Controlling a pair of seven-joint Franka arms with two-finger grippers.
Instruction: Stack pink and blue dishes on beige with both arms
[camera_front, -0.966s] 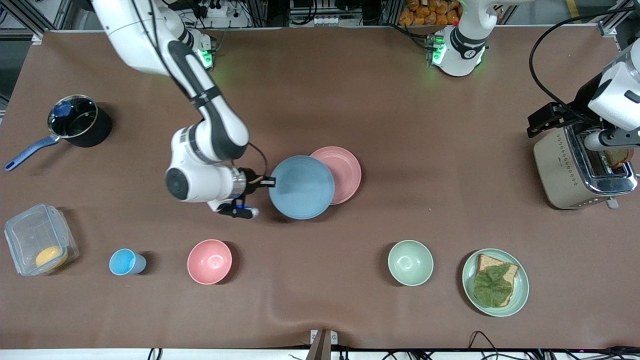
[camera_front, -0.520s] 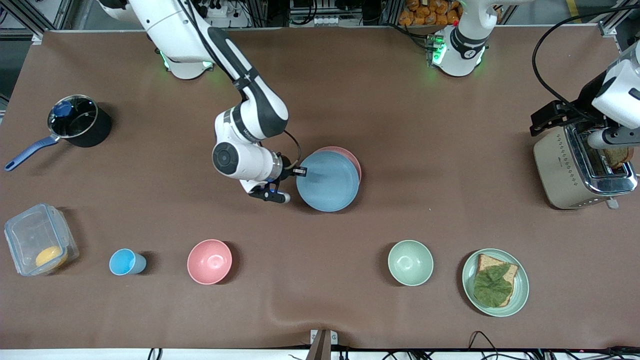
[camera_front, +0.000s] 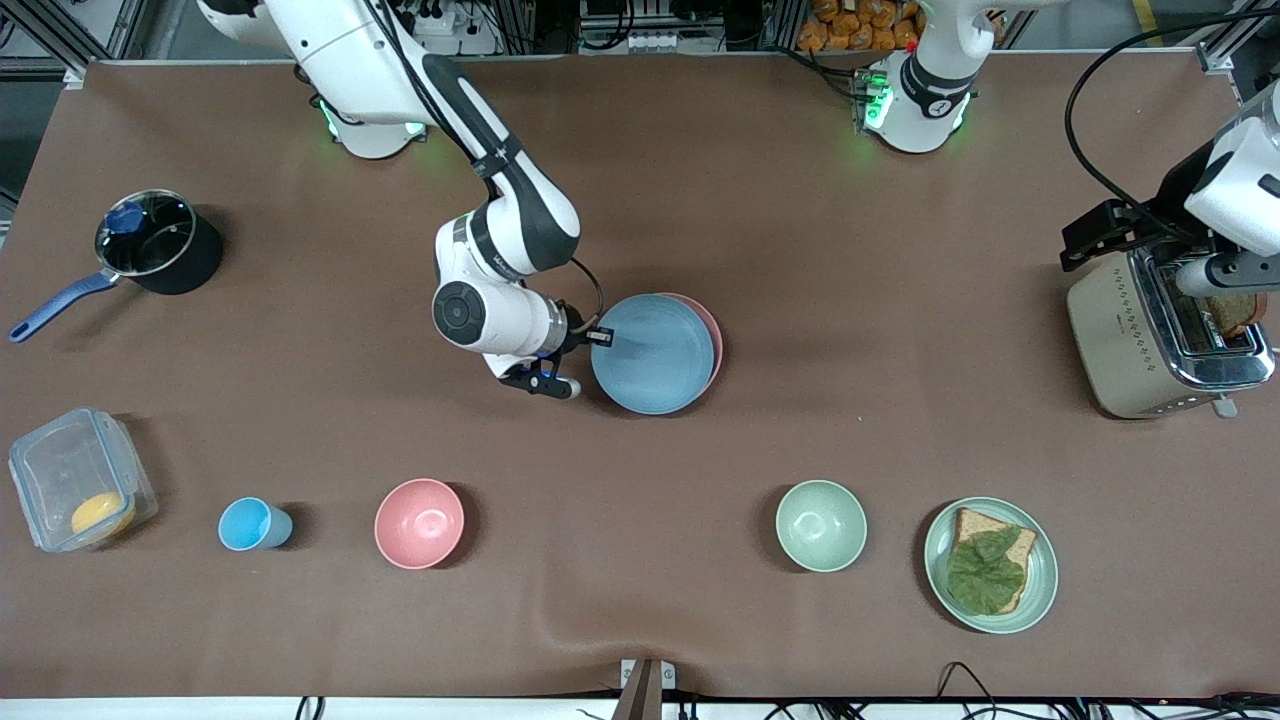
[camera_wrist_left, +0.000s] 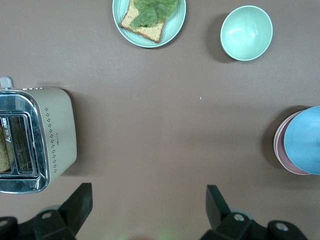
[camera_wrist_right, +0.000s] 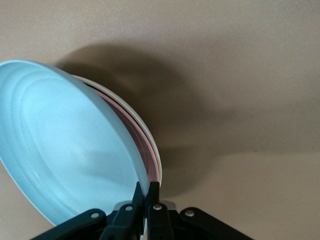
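Blue plate (camera_front: 652, 354): stiff, light, matte, probably not slippery; its thin low rim is the place to pinch; sitting at frame centre over the pink plate (camera_front: 712, 336).
Beige plate (camera_wrist_right: 156, 159): only a pale edge is showing beneath the pink one.
Right gripper (camera_front: 598, 338): fingers pinching the blue rim, holding it tilted.
Right arm: reaching from upper left, wrist turned sideways.
Left gripper (camera_wrist_left: 148, 206): fingers spread, waiting high over the toaster (camera_front: 1165, 335).

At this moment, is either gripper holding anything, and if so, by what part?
The right gripper is shut on the blue plate, pinching its rim at the edge toward the right arm's end, over the pink plate. The left gripper is open, holding nothing.
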